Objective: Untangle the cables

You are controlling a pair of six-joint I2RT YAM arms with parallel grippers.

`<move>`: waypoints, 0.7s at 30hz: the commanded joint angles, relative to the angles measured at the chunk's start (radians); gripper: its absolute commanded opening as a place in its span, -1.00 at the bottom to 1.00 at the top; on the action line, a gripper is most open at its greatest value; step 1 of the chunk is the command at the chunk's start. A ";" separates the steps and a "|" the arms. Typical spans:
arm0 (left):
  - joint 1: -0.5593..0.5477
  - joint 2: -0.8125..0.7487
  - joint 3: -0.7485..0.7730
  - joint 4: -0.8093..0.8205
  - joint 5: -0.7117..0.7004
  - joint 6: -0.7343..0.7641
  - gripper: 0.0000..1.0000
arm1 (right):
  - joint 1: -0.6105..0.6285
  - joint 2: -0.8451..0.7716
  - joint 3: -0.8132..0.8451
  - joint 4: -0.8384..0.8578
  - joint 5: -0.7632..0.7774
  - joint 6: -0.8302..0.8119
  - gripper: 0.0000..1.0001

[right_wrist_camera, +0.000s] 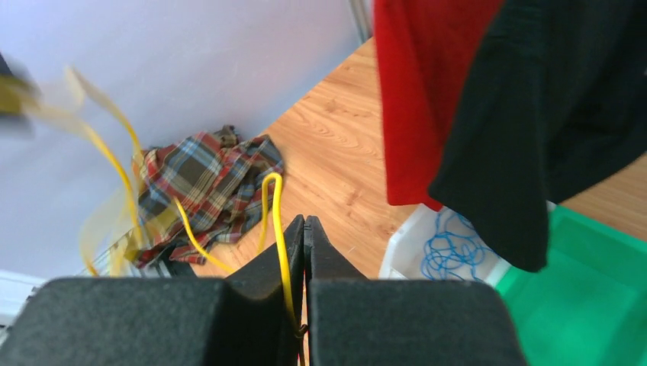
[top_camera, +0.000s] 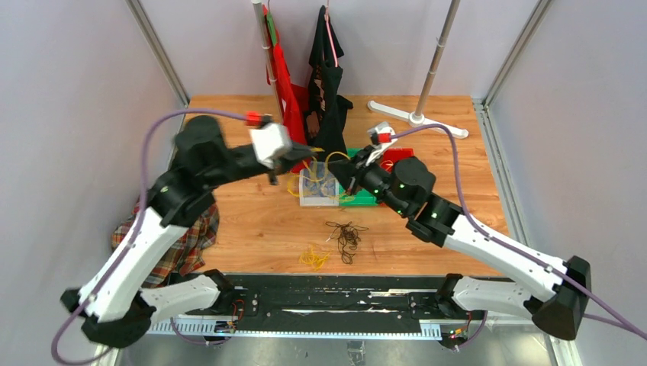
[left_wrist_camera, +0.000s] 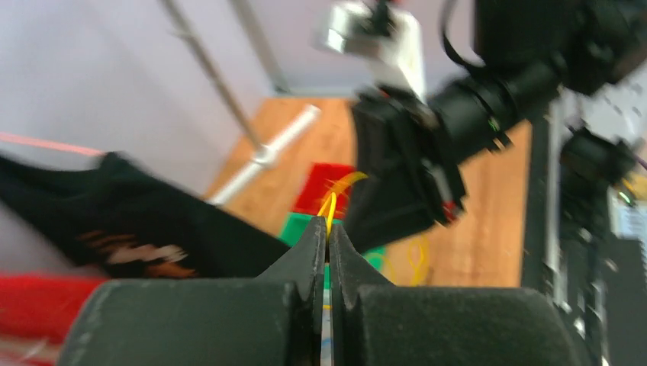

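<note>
Okay, my left gripper (left_wrist_camera: pixel 328 238) and right gripper (right_wrist_camera: pixel 304 232) are both clamped on the yellow cable (right_wrist_camera: pixel 275 217), blue cable (right_wrist_camera: pixel 454 248) lying in the white bin (right_wrist_camera: pixel 403 245)

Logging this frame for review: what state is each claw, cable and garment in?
Left claw, shut on the yellow cable.
Right claw, shut on the yellow cable.
Blue cable, coiled in the white bin.
Dark cable, loose tangle on the table.
Small yellow bundle, lying on the table.
Red shirt, hanging.
Black shirt, hanging.
Plaid shirt, crumpled at the table's edge.
</note>
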State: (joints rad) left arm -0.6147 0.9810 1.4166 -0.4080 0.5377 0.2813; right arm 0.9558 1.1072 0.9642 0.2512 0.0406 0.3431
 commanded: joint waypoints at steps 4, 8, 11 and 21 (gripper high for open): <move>-0.228 0.255 0.124 -0.192 -0.138 0.198 -0.99 | -0.127 -0.158 -0.064 -0.153 0.075 0.063 -0.99; -0.263 0.439 0.250 -0.204 -0.215 0.213 -0.99 | -0.190 -0.187 -0.033 -0.316 0.233 0.004 -0.99; -0.271 0.589 0.367 -0.204 -0.266 0.193 -0.99 | -0.254 -0.181 -0.038 -0.363 0.301 -0.034 -0.99; -0.273 0.916 0.623 -0.199 -0.236 0.142 -0.99 | -0.508 -0.137 -0.058 -0.364 0.346 -0.016 -0.99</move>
State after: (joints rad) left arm -0.8795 1.8229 1.9507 -0.6083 0.2825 0.4545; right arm 0.5259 0.9768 0.9092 -0.1062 0.3386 0.3275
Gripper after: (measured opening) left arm 0.017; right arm 0.006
